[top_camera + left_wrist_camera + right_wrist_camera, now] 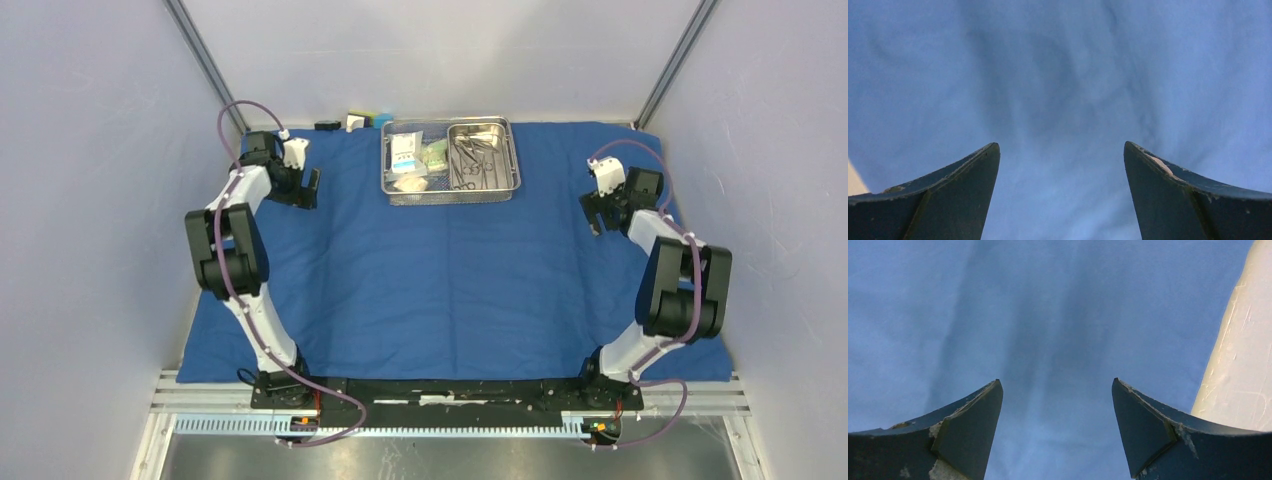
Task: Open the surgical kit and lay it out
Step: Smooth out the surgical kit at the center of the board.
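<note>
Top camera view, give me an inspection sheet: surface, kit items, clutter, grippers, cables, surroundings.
Surface: blue cloth spread open and flat, lightly creased.
Job's things: wire-mesh basket at far centre; packets in its left half, steel pan with instruments in its right half.
Clutter: small blocks beyond the cloth's far edge.
Grippers: left gripper and right gripper both open, empty, over bare cloth.
Cables: purple cables loop along both arms, none on the kit.
Surroundings: pale walls, metal frame posts.
</note>
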Robot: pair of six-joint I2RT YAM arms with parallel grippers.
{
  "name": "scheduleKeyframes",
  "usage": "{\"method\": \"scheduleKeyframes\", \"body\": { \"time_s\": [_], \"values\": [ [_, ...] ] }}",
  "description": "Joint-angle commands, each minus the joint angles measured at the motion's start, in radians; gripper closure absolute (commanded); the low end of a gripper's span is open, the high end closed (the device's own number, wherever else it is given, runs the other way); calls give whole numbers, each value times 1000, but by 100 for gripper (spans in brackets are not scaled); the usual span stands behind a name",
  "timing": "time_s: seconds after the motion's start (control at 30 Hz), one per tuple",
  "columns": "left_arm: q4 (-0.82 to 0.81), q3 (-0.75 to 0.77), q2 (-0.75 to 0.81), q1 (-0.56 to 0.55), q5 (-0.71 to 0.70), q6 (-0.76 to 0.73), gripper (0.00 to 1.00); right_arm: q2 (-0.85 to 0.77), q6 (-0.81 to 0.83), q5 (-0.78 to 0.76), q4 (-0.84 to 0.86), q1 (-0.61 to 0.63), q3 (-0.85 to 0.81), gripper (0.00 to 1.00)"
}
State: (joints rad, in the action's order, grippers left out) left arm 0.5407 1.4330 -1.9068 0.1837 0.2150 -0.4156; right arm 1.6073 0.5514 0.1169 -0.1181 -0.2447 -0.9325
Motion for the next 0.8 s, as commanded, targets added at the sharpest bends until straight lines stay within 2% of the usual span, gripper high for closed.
{"method": "scheduleKeyframes", "body": {
  "time_s": [0.0, 0.27, 0.47, 0.77],
  "values": [
    [-36, 135, -126, -2, -63, 116, 1, 99, -59, -102, 147, -3, -100, 13],
    [0, 140, -223, 3, -259, 15, 2, 174, 29, -150, 134, -60, -91, 13],
    [-17, 129, -252, 21, -321, -30, 2, 171, 90, -193, 161, -80, -28, 13],
    [-72, 121, -270, 52, -390, -70, 3, 208, 154, -250, 178, -113, -37, 14]
  ]
}}
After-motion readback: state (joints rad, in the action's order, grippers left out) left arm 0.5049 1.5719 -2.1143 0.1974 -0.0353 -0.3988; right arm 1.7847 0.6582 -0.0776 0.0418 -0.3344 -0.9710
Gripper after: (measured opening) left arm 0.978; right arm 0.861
